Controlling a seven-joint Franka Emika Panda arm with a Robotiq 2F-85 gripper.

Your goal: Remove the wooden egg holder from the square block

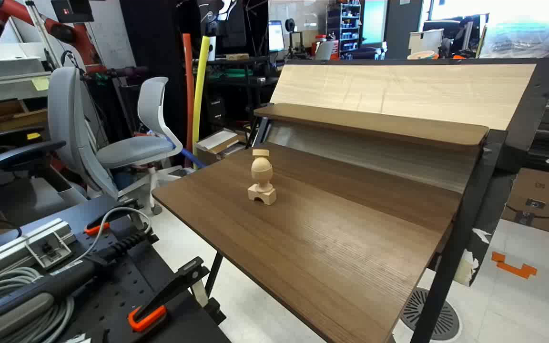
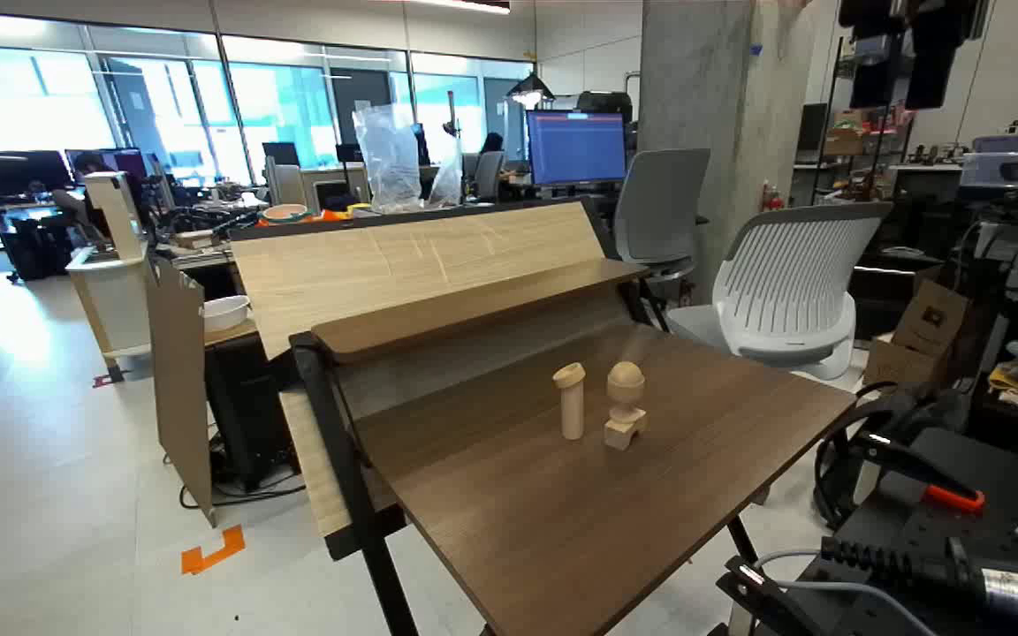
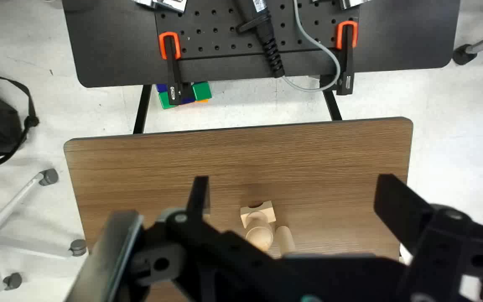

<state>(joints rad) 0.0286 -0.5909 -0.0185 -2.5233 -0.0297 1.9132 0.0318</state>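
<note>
Claw (image 3: 294, 184): its jaws stand wide apart; in the wrist view we look past them and see the brown desktop (image 3: 241, 159) through the gap.
Floor tape (image 2: 224, 549): orange and angled, on the pale floor (image 2: 49, 495); from here we read an exterior view rightward.
Sloped panel (image 2: 421, 247): pale wood with a few streaks, rising above a brown shelf (image 2: 474, 305).
Cylinder (image 2: 572, 415): plain tan wood, upright on the desktop, with a tilted cap (image 2: 569, 375) at its upper end.
Square block (image 2: 617, 430): light tan wood, resting on the desktop just beside the cylinder, to its right as we look; a strip of desktop shows between the two, and we see an arch cut into its lower side.
Wooden egg holder (image 2: 626, 389): seated on the square block, upright and rounded, above a narrow neck; whether that neck belongs to the holder or the block, we cannot tell. In both exterior views we find it in this place, well apart from the claw.
Slatted chair (image 2: 783, 291): pale grey, its back showing beyond the desktop's edge.
Black bench (image 2: 986, 455): farthest right, apart from the desktop; on its edge we make out a black clamp (image 2: 911, 465) with an orange end.
</note>
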